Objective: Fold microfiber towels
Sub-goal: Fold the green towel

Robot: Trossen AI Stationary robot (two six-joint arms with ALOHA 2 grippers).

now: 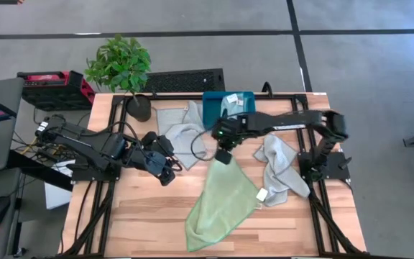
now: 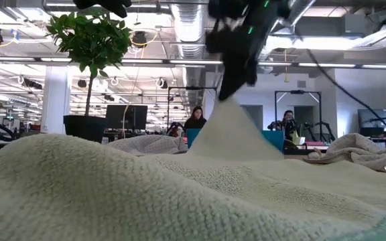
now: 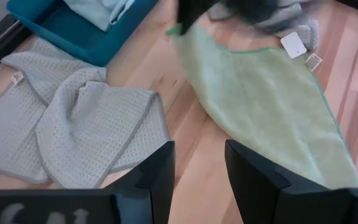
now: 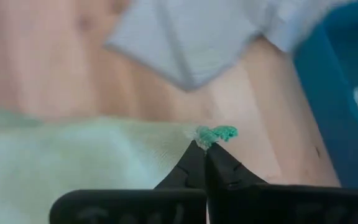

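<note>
A light green towel [image 1: 218,205] lies spread across the middle of the table, and my right gripper [image 1: 223,155] is shut on its far corner. In the low view that corner rises as a peak [image 2: 230,130] under the gripper [image 2: 236,77]. One pale grey towel [image 1: 182,128] lies crumpled at the far middle. Another grey towel [image 1: 279,169] lies bunched at the right. A light blue towel [image 1: 230,102] sits in the teal bin [image 1: 213,111]. My left gripper [image 1: 165,171] hangs open left of the green towel, above bare wood [image 3: 197,180], with nothing between its fingers. My right gripper pinches the green towel's far corner [image 4: 215,133] between its two fingertips. A bit of the darker green hem sticks out past them. The fingers come from above, slanting down. The corner is lifted, the cloth below it is drawn up like a tent, and the rest [image 3: 272,106] lies on the table.
A potted plant [image 1: 124,68] stands at the table's far left corner. A dark grille-like object [image 1: 185,80] lies behind the far edge. White tags [image 1: 262,194] lie between the green towel and the right-hand grey one. Bare wood shows at the near left [image 1: 135,216].
</note>
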